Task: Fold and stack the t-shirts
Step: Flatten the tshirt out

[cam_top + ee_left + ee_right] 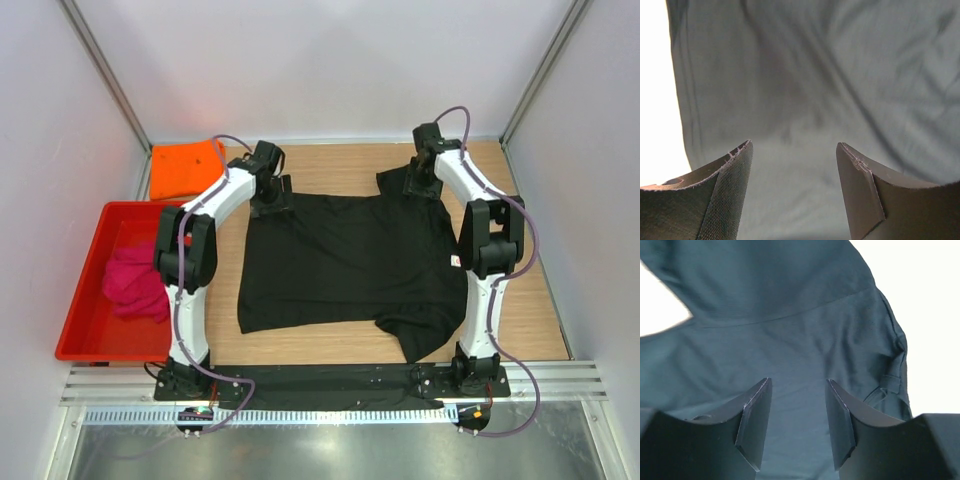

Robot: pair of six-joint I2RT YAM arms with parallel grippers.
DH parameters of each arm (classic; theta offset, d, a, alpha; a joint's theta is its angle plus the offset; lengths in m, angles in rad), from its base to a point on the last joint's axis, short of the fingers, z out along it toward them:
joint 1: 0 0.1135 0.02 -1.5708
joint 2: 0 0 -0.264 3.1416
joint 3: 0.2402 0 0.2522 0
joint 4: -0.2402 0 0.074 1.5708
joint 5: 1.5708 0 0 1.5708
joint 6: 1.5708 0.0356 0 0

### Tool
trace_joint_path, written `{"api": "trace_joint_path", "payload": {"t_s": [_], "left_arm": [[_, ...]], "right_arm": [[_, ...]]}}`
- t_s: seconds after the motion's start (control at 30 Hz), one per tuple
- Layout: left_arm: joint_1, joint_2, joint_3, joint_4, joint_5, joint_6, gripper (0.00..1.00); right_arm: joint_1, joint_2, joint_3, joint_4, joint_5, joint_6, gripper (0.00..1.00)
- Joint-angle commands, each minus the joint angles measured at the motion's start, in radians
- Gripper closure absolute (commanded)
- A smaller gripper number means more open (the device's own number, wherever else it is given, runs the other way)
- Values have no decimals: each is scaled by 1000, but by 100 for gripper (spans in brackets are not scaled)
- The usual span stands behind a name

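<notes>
one black t-shirt (345,265) lies spread flat on the bench (540,310) in the top view, the left wrist view shows the left fingers (725,195) spread just over its cloth, and the right wrist view shows the right fingers (752,425) spread near a seam, so both should pinch the far edge together and fold evenly.

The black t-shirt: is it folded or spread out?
Spread out. The black t-shirt lies flat across the table with both sleeves sticking out; no fold is made.
</notes>
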Motion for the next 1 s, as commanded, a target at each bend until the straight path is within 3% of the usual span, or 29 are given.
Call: {"api": "trace_joint_path", "payload": {"t_s": [0.0,0.27,0.5,0.77,0.97], "left_arm": [[13,68,87,38,19,-6,31],[27,173,172,52,-30,-12,30],[45,260,225,97,32,8,27],[56,323,330,123,36,46,23],[56,334,448,101,-26,116,20]], "right_arm": [[2,30,26,-21,84,-52,48],[1,145,106,5,151,-63,48],[1,237,149,99,200,-51,48],[1,458,426,122,300,-75,49],[-1,521,609,142,237,-109,47]]}}
